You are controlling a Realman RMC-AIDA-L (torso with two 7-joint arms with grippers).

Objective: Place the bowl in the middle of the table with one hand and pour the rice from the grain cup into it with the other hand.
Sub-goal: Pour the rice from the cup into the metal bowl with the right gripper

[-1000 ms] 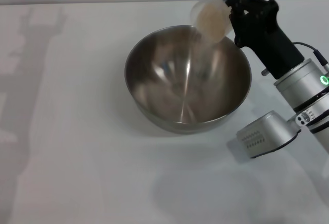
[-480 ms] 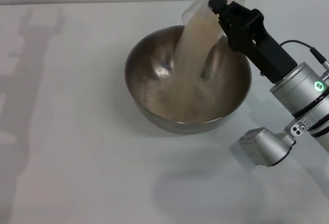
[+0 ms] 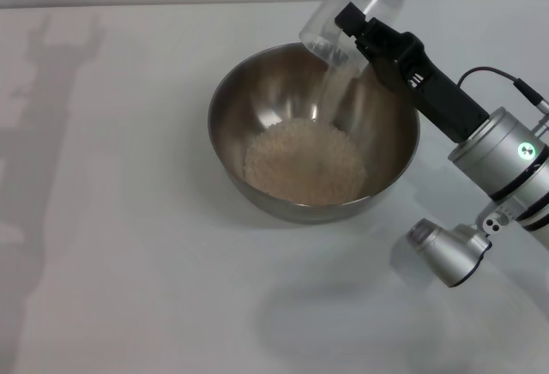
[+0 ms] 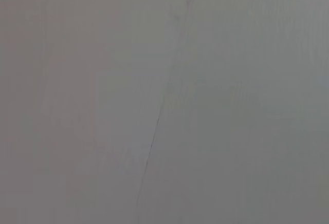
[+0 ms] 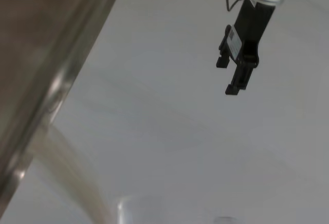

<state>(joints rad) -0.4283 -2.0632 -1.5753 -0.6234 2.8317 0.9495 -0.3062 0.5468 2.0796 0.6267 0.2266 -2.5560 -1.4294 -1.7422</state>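
Right gripper (image 3: 346, 22) up over the far rim of the bowl (image 3: 225, 125), fingers clenched on the grain cup (image 3: 377, 3). Cup tipped steeply, mouth angled down past the fingertips toward the bowl's inside, bottom raised behind them. Looks nearly empty, with only a thin pale trickle falling from its lip below the fingers. Rice (image 3: 304, 161) heaped as a round, flat mound on the bowl's floor, well below the fingers and towards the robot from them. Bowl upright on the white desk (image 3: 129, 237), about mid-desk, not touched by the fingers or the cup.

Left gripper (image 5: 237, 86) seen only from the right wrist camera: hangs above bare desk, well apart from the bowl and cup, holding nothing. Its grip is wide open. Left wrist camera gives only plain grey surface.
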